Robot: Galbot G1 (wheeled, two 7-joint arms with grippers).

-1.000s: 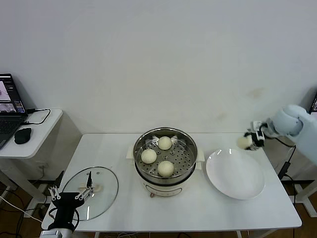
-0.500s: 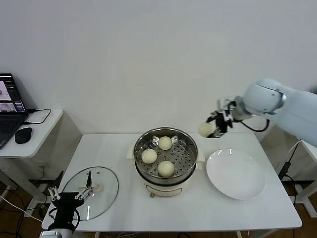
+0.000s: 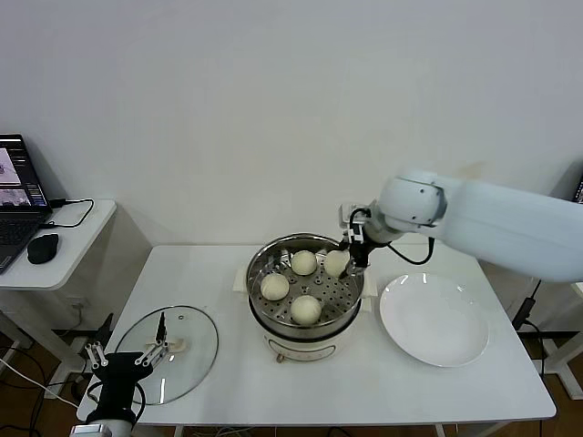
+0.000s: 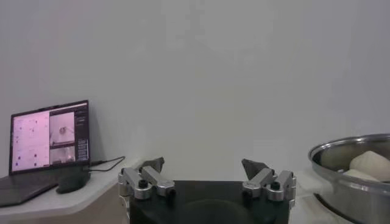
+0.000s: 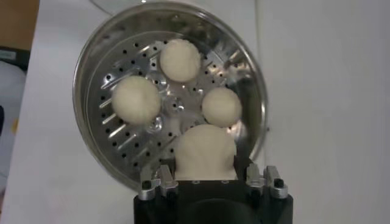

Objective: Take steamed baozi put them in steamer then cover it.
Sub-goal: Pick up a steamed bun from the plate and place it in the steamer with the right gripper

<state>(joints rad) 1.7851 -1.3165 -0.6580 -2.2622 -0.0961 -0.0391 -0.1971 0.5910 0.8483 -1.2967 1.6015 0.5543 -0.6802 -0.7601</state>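
The right gripper [image 3: 347,257] was clamped on the fourth steamed baozi [image 3: 336,263], its fingers closed against the bun's sides; the right wrist view showed the dough [image 5: 205,152] bulging out between the two finger mounts. It hung over the steamer [image 3: 304,288], inside the rim at about two o'clock of the pot as the head camera saw it, just above the perforated tray [image 5: 131,131]; whether the bun touched the tray could not be told.

Three more baozi lay on that tray: one at twelve o'clock [image 3: 303,262], just beside the held bun, one at nine o'clock [image 3: 274,287] and one at six o'clock [image 3: 305,309]. From the pot the right arm [image 3: 474,221] stretched away toward three o'clock, above the white plate [image 3: 434,320], which sat on the table [image 3: 364,382] just beside the steamer.

The cover [image 3: 167,353] lay flat on the table at eight o'clock from the steamer, well apart from it. The left gripper [image 3: 126,357] was parked well above the table's front edge beside the lid, its fingers spread wide with nothing between them, as the left wrist view [image 4: 207,176] confirmed. At nine o'clock, on a separate side table [image 3: 64,250], stood a laptop [image 3: 18,196] and a mouse [image 3: 42,248].
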